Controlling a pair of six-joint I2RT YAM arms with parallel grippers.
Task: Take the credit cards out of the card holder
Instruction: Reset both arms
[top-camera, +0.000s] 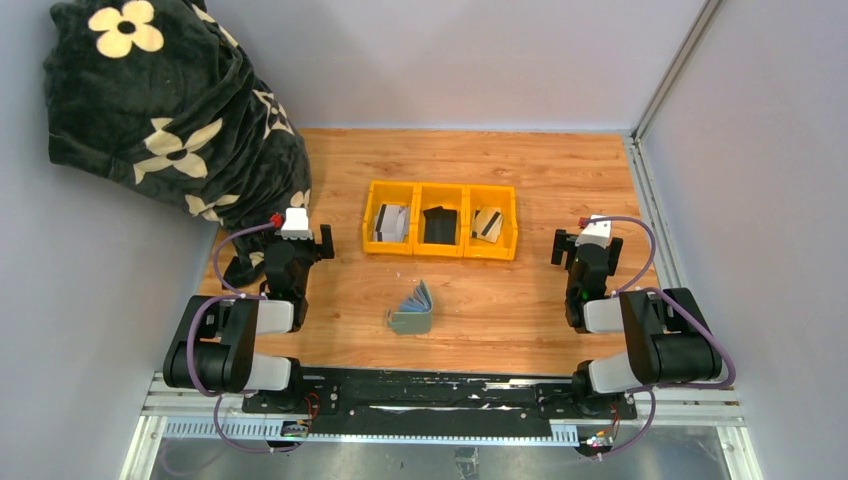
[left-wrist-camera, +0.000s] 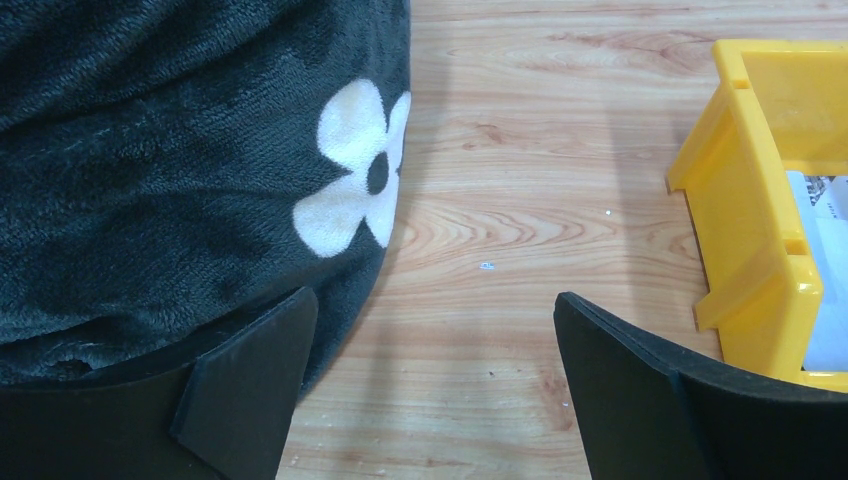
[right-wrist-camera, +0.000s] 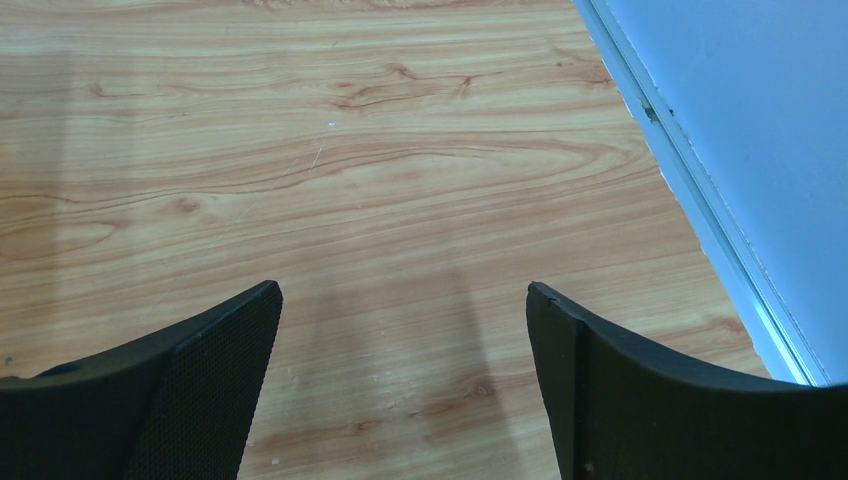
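Card holder (top-camera: 411, 319) lies near-side of the yellow tray (top-camera: 415, 250), long axis crosswise, leaves fanned trayward. Left gripper (left-wrist-camera: 430, 312) and right gripper (right-wrist-camera: 402, 300) both released, empty.

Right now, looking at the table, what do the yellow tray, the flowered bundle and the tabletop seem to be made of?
Yellow tray: likely moulded plastic, smooth with a slight sheen and a stepped rim.
Flowered bundle: plush fleece-like fabric, with a fuzzy matte nap.
Tabletop: wood or wood-look laminate, smooth with clear grain; I cannot tell which.
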